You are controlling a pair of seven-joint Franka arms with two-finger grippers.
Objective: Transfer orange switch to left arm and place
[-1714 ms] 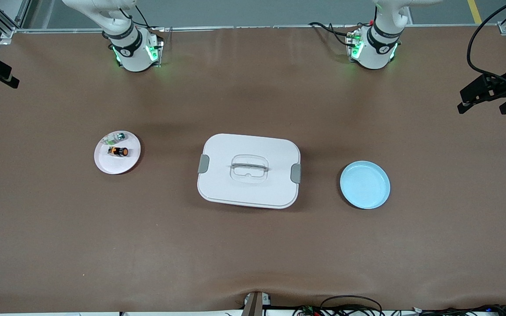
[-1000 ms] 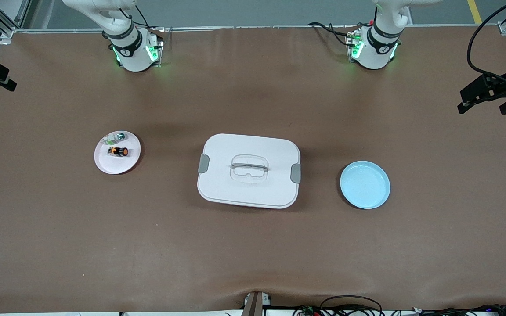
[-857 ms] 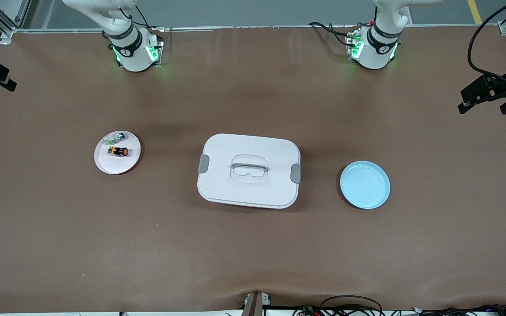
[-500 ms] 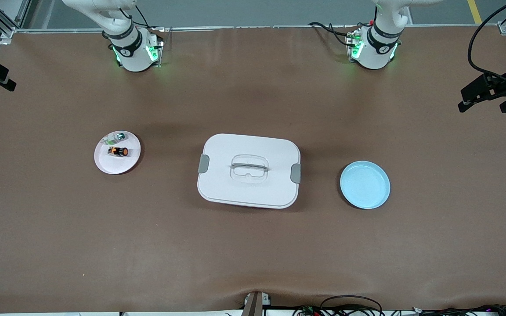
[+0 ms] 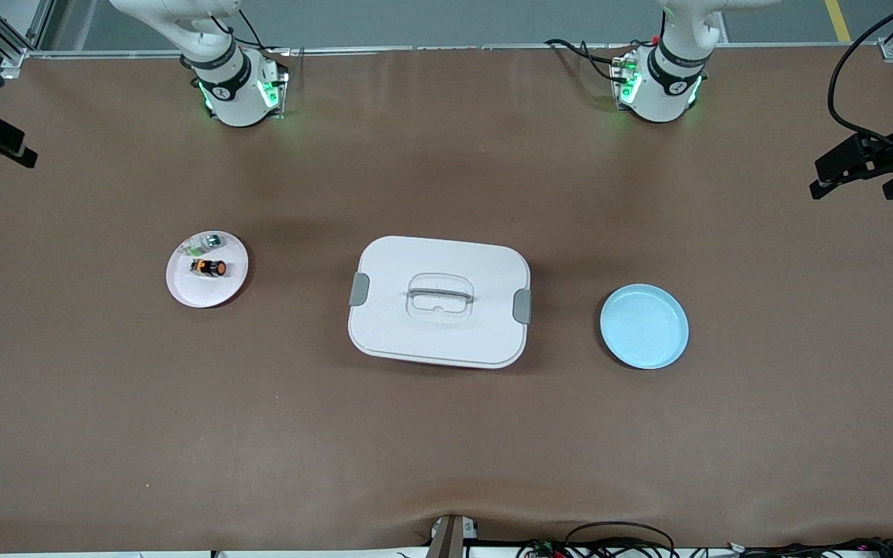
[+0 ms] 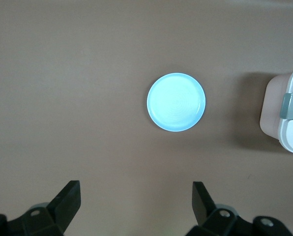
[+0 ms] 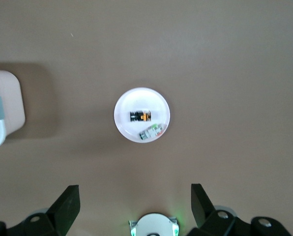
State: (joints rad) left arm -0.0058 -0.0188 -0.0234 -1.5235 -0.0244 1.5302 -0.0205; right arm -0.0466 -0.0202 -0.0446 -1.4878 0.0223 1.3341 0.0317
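Note:
The orange switch (image 5: 208, 267) lies on its side on a pink plate (image 5: 223, 293) toward the right arm's end of the table; it also shows in the right wrist view as the switch (image 7: 141, 116). The white box (image 5: 439, 301) stands in the middle of the table. My right gripper (image 7: 134, 199) hangs open and empty high over the table between its arm's base and the pink plate. My left gripper (image 6: 135, 199) is open and empty too, high over bare table beside the blue plate (image 6: 176, 102).
A small green-and-silver part (image 5: 205, 243) shares the pink plate. The blue plate (image 5: 644, 325) lies toward the left arm's end, with nothing on it. The box's grey clips (image 5: 522, 305) face the two plates. Brown table spreads all round.
Both grippers have drifted a little at the edges of the front view. The switch, box and plates have not moved.

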